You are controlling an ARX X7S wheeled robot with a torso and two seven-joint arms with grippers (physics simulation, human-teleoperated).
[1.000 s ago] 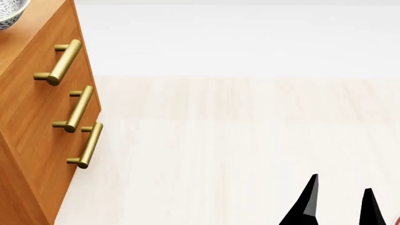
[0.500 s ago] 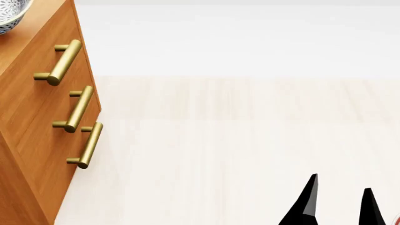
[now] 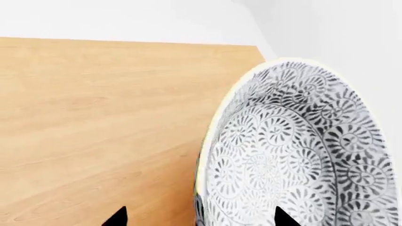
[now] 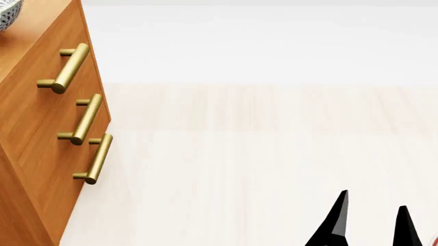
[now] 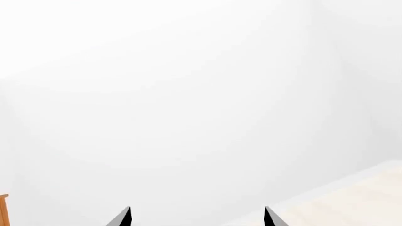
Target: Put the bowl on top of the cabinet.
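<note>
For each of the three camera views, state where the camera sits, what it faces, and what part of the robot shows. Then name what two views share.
Head view: on the head, facing down at the cabinet front; right gripper tips show.
Left wrist view: near the left gripper, facing the cabinet top and bowl; fingertips show.
Right wrist view: faces blank wall; fingertips show.
Shared: head and left wrist both show bowl and cabinet.

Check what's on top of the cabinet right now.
The bowl is over the cabinet top, near its edge; nothing else shows on the wood visible. The left gripper fingertips straddle its rim. Whether its base touches the top is hidden.
</note>
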